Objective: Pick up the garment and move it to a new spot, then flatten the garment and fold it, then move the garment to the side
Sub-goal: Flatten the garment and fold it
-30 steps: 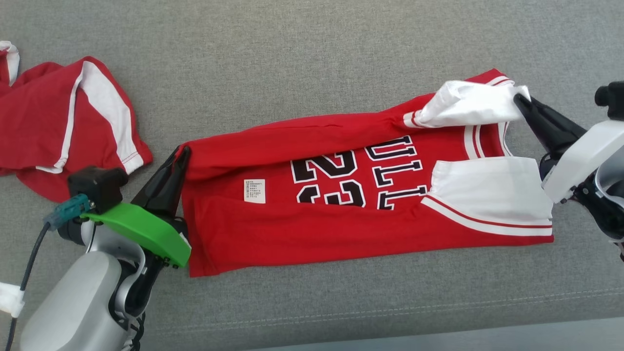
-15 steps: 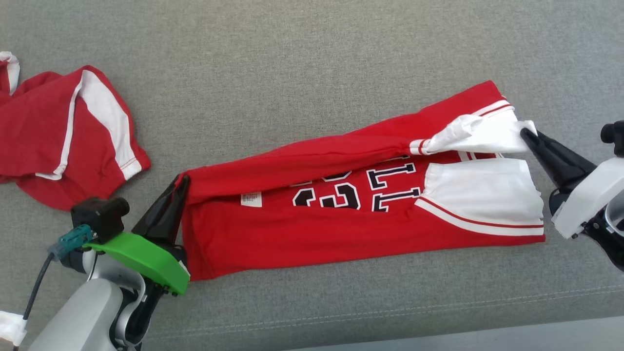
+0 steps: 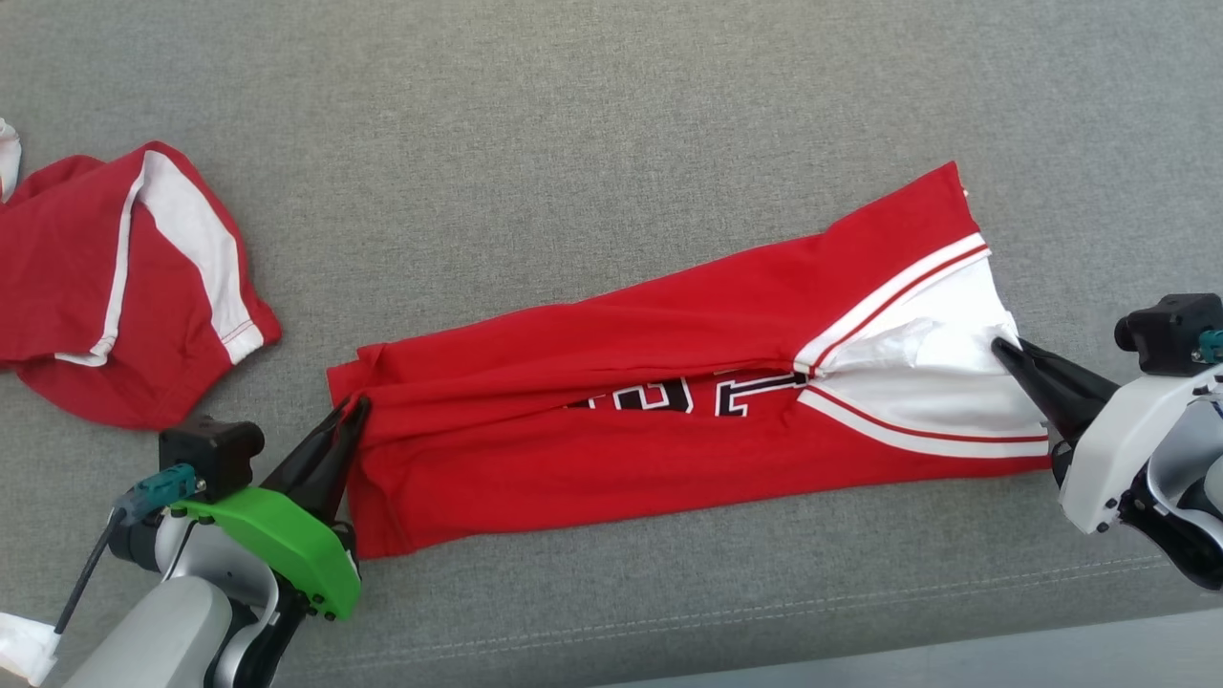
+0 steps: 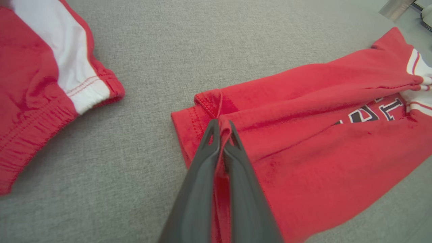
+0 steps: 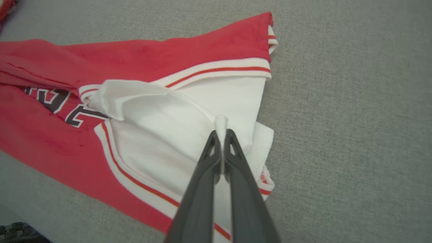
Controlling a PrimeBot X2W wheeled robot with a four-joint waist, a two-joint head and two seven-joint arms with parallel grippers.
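Both clenched, our left hand pinched the hem, our right hand the white sleeve of the red cotton jersey; even, taut lowering seemed best.

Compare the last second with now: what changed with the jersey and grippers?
The left gripper and right gripper drew the far flap of the jersey toward the robot, over its front: the label is covered, only a strip of black print shows. No release: left stays shut on the red hem, right on the white sleeve. The other red garment stayed put.
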